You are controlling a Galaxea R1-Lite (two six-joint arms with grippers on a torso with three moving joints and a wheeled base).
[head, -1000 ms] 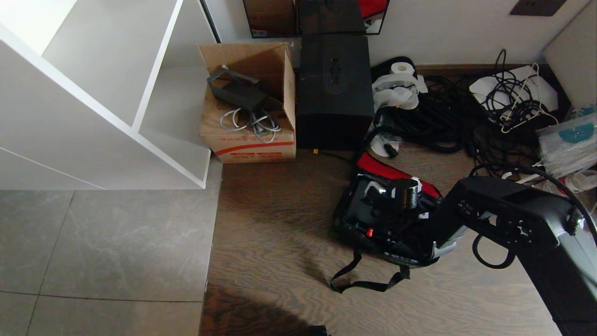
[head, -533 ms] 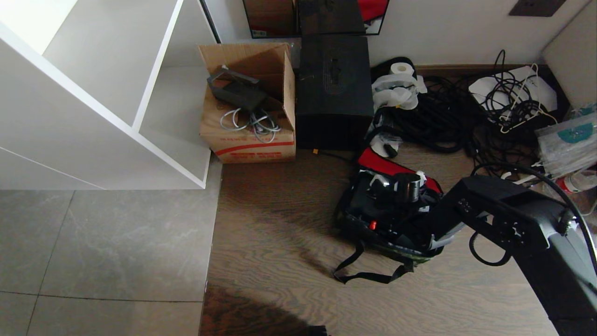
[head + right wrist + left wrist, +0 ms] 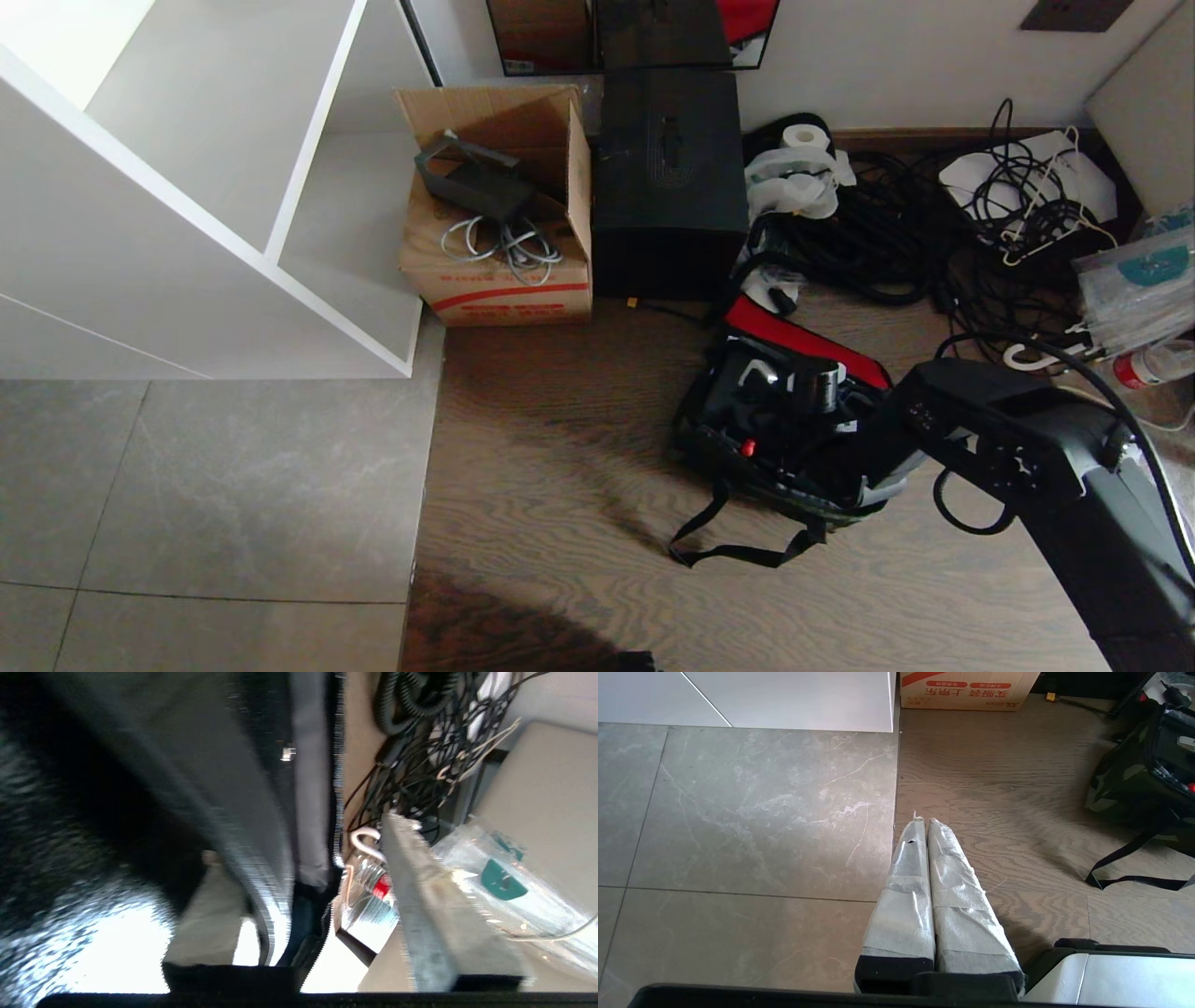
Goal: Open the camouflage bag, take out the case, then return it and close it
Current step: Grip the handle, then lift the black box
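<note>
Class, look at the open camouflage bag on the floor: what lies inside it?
Inside the camouflage bag sits the case, showing a red latch. The right gripper and arm cover its far end.

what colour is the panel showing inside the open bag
Red, on the camouflage bag's inner panel; clearest in the head view.

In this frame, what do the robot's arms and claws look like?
The right arm is boxy matte black with a grey panel, a black cable looping beneath it and a small white mark on its side. The left claw has two long tapered fingers wrapped in whitish tape on a black base.
</note>
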